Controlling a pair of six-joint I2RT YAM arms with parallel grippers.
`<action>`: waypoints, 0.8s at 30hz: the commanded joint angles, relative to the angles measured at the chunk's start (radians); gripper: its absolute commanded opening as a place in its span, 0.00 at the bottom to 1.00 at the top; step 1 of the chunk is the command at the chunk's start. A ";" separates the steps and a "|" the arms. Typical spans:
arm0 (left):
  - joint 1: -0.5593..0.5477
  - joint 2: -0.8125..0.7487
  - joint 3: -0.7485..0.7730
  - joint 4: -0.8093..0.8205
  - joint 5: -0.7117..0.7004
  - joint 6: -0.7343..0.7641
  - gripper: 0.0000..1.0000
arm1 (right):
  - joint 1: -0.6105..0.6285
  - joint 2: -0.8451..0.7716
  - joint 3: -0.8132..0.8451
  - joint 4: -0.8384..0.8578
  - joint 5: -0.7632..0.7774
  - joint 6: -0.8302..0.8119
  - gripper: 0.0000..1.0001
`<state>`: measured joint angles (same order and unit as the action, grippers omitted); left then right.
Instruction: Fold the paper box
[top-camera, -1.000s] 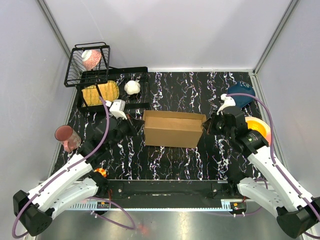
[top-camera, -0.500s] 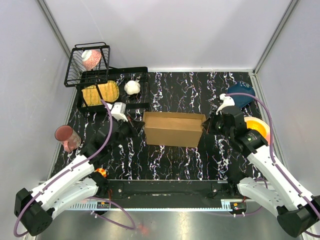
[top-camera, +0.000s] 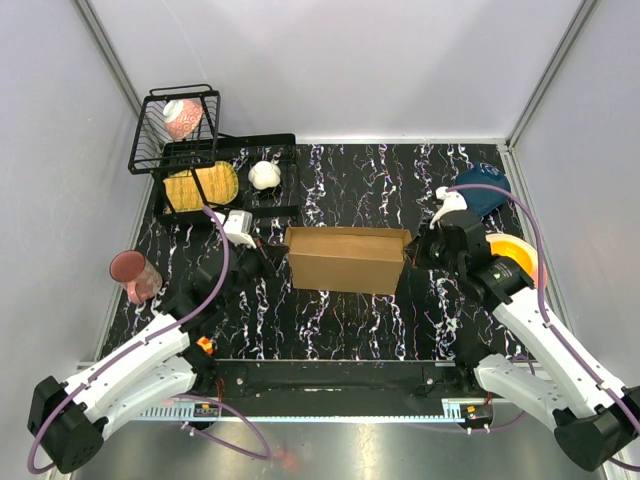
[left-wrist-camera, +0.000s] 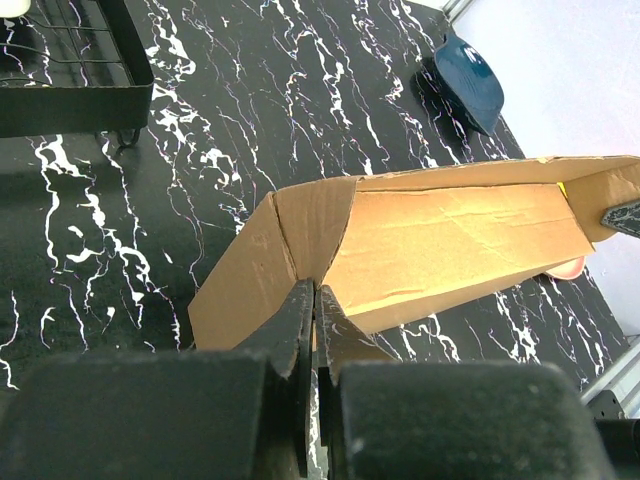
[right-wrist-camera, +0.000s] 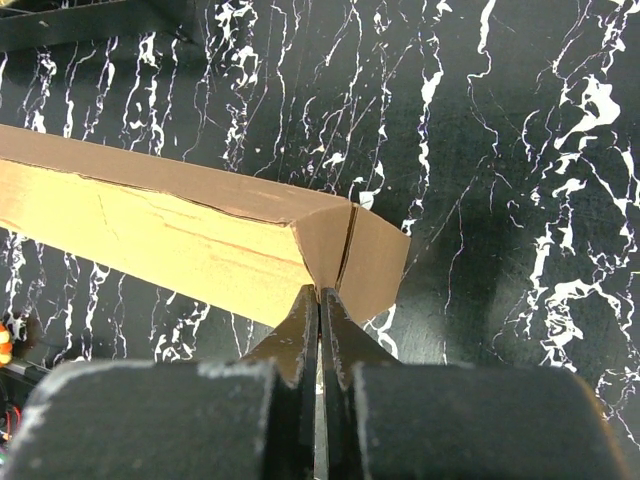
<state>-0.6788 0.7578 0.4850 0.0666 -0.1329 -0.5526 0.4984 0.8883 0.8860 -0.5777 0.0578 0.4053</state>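
The paper box is plain brown cardboard, standing partly formed in the middle of the table with its long side toward me. My left gripper is shut, and its tips rest against the box's left end. In the left wrist view the fingertips meet at the corner fold of the box. My right gripper is also shut and touches the right end. In the right wrist view its tips sit at the slit end flap of the box. Nothing shows between either pair of fingers.
A black wire basket and a black rack holding a yellow item stand at the back left, with a white object beside them. A pink cup is at the left. A blue item and an orange plate are at the right.
My left wrist has shifted slightly toward the box's left end. The box and my right arm have barely moved.
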 joint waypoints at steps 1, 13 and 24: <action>0.001 -0.014 -0.006 -0.025 -0.074 0.031 0.00 | 0.008 0.020 0.036 -0.135 0.120 -0.052 0.00; -0.008 -0.014 -0.037 -0.001 -0.086 0.002 0.00 | 0.028 0.028 -0.028 -0.099 0.117 -0.001 0.00; -0.016 -0.080 -0.108 -0.001 -0.135 -0.040 0.00 | 0.026 -0.077 -0.065 -0.062 0.091 0.073 0.42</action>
<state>-0.7017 0.6979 0.4026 0.1287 -0.1745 -0.5926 0.5285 0.8482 0.8238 -0.5793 0.1078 0.4599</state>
